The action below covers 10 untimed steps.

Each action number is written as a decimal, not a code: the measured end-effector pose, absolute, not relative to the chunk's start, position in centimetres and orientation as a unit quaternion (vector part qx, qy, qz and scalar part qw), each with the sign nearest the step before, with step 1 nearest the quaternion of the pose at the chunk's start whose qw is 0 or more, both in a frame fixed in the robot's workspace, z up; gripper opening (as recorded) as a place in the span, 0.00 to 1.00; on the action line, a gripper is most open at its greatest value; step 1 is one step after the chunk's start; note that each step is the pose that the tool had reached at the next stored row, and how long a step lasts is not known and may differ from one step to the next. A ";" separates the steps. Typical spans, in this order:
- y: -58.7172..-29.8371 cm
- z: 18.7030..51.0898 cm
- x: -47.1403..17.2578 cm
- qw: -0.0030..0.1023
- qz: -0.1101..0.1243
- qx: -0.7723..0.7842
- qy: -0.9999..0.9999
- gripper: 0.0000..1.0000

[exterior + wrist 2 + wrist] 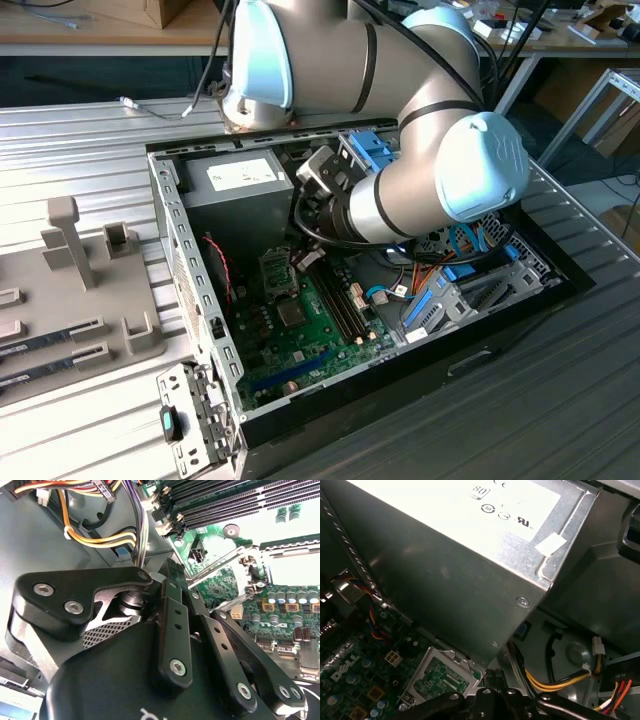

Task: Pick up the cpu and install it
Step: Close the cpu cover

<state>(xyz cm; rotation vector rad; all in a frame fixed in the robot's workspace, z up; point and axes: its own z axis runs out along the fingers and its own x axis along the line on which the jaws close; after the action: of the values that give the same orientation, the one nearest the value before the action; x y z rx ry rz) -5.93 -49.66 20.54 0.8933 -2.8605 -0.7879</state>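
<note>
black fingers closed near green socket in first wrist view, open case in exterior view

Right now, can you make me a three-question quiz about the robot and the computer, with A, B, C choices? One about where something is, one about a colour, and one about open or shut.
1. Where is the gripper?
A. Inside the computer case
B. Outside it, off to one side
C. Underneath it

2. What colour is the motherboard?
A. Red
B. Green
C. White

3. How is the computer case?
A. Shut, with its side panel on
B. Open, with its insides showing
C. Wrapped in a cover

Answers:
1. A: in the first wrist view the gripper hangs over the motherboard, beside the grey power supply.
2. B: the board is green in every view.
3. B: in the exterior view the side is off, so the board and wires show.
</note>
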 end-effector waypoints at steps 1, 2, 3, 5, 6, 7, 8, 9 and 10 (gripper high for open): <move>-49.7 20.6 -5.9 0.021 -0.254 0.288 -0.923 0.11; -49.7 20.7 -5.9 0.022 -0.254 0.288 -0.923 0.11; -49.7 20.8 -5.9 0.022 -0.254 0.288 -0.923 0.11; -49.8 20.9 -5.9 0.022 -0.253 0.288 -0.923 0.11; -49.8 20.9 -5.9 0.022 -0.253 0.288 -0.923 0.11; -49.8 21.0 -5.9 0.022 -0.253 0.288 -0.923 0.11; -49.8 21.0 -5.9 0.022 -0.253 0.288 -0.923 0.11; -49.9 21.1 -5.9 0.022 -0.253 0.288 -0.923 0.11; -49.9 21.2 -5.9 0.022 -0.253 0.288 -0.923 0.11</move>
<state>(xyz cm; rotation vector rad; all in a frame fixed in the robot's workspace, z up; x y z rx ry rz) -5.93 -49.91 21.19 0.8930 -2.8609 -0.7833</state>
